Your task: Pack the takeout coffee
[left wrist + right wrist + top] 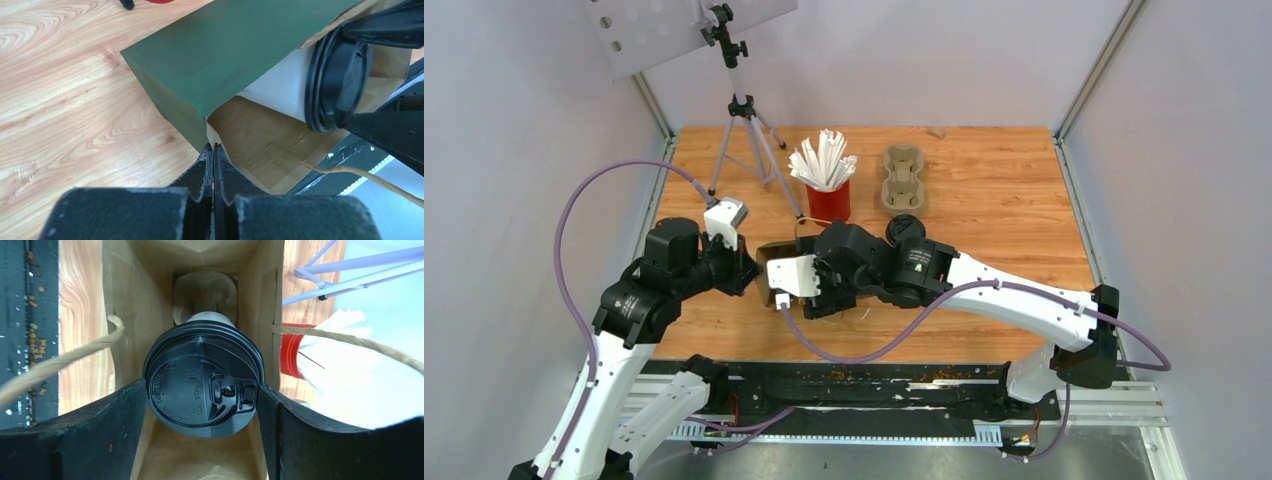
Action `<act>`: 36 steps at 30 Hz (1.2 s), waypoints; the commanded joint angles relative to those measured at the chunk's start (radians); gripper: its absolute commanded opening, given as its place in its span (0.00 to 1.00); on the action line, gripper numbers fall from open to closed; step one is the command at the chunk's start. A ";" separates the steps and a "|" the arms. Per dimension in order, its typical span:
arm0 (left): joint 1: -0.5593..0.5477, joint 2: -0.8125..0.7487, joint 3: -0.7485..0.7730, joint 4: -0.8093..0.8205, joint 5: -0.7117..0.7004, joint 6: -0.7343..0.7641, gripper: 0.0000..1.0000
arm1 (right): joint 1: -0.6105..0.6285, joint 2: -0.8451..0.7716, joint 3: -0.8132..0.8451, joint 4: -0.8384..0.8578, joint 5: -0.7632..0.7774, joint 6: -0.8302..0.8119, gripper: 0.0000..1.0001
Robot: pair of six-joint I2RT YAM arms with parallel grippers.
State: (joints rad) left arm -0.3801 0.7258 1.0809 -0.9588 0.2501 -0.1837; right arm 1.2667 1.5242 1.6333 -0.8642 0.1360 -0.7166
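Observation:
A paper bag (225, 55), green outside and brown inside, stands upright on the wooden table with its mouth open. My left gripper (214, 147) is shut on the edge of the bag's mouth. My right gripper (202, 390) is shut on a white takeout coffee cup (280, 87), its fingers (115, 420) pressing both sides of the black lid (202, 382). That cup lies partway inside the bag's mouth, base first. A second coffee cup (906, 228) stands on the table just behind my right arm, only its black lid showing.
A red cup of white straws (828, 195) stands behind the bag. The beige pulp tray (903, 178) lies to its right. A tripod (744, 130) stands at the back left. The bag's twine handles (60, 360) hang loose at the mouth.

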 commanded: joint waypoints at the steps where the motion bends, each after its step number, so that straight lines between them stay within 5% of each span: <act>1: 0.001 -0.001 -0.014 0.066 0.013 0.030 0.00 | -0.024 -0.007 -0.048 0.075 0.003 -0.083 0.60; 14: 0.001 -0.017 -0.039 0.080 0.052 0.037 0.00 | -0.033 -0.003 -0.182 0.141 0.089 -0.240 0.59; 26: 0.000 -0.021 -0.049 0.088 0.085 0.046 0.00 | -0.032 0.046 -0.121 0.018 0.153 -0.221 0.60; 36: -0.001 -0.025 -0.055 0.085 0.098 0.029 0.00 | -0.070 0.081 -0.198 0.132 0.170 -0.227 0.60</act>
State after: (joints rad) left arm -0.3801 0.7105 1.0325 -0.9070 0.3267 -0.1654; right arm 1.2194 1.5974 1.4643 -0.8124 0.2863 -0.9333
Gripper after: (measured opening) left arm 0.006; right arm 0.758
